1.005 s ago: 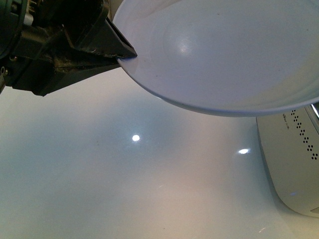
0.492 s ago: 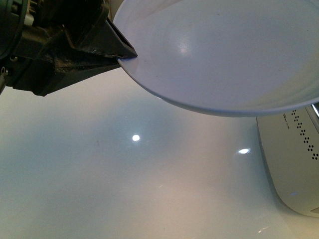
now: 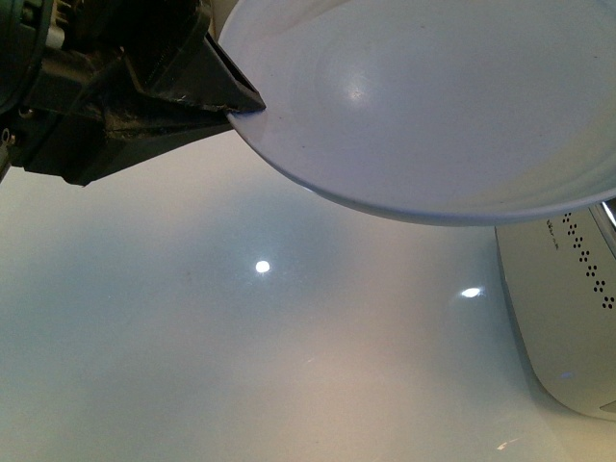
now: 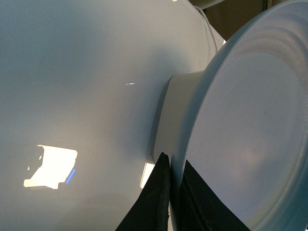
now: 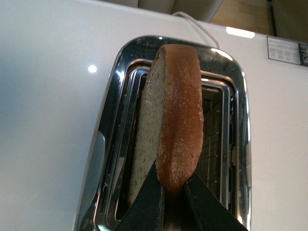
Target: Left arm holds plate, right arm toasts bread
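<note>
My left gripper point(image 3: 241, 104) is shut on the rim of the pale bluish-white plate point(image 3: 433, 106) and holds it in the air, tilted, above the white table. In the left wrist view the black jaws pinch the plate's edge point(image 4: 179, 159), one each side. My right gripper point(image 5: 174, 185) is shut on the brown crust of the bread point(image 5: 175, 115). It holds the slice on edge above the chrome-rimmed slots of the toaster point(image 5: 240, 144), over a slot. Whether the slice reaches into the slot I cannot tell.
The white toaster body point(image 3: 568, 308) stands at the right on the glossy white table point(image 3: 241, 346), partly under the plate. It also shows behind the plate in the left wrist view point(image 4: 175, 115). Its white cord point(image 5: 197, 21) runs off behind it.
</note>
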Controlling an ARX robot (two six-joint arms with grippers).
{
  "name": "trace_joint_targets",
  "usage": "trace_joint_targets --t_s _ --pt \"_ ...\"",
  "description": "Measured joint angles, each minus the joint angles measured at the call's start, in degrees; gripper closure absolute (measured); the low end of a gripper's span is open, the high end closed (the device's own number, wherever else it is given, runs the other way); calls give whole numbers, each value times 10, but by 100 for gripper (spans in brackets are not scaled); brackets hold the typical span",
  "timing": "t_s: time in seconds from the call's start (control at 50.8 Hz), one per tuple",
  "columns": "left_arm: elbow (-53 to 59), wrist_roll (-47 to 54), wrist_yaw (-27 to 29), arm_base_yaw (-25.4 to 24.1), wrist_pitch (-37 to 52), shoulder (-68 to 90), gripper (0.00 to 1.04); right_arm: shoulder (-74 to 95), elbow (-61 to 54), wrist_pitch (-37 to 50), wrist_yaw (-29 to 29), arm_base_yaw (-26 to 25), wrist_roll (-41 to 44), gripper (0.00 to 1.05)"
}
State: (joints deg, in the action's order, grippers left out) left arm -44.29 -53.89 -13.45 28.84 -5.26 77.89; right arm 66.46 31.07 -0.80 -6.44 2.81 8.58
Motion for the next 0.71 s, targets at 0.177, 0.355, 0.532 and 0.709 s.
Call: trace_joint_targets --t_s 0.177,0.355,0.532,0.709 --pt "0 0 0 0 0 0 102 13 -35 27 -20 9 -21 101" --pt "0 0 0 0 0 0 102 17 -53 38 -25 14 -41 81" --pt "0 0 0 0 0 0 102 17 -64 42 -26 14 -45 60" --pt "0 0 0 0 0 0 102 -10 -69 42 -28 5 -50 30"
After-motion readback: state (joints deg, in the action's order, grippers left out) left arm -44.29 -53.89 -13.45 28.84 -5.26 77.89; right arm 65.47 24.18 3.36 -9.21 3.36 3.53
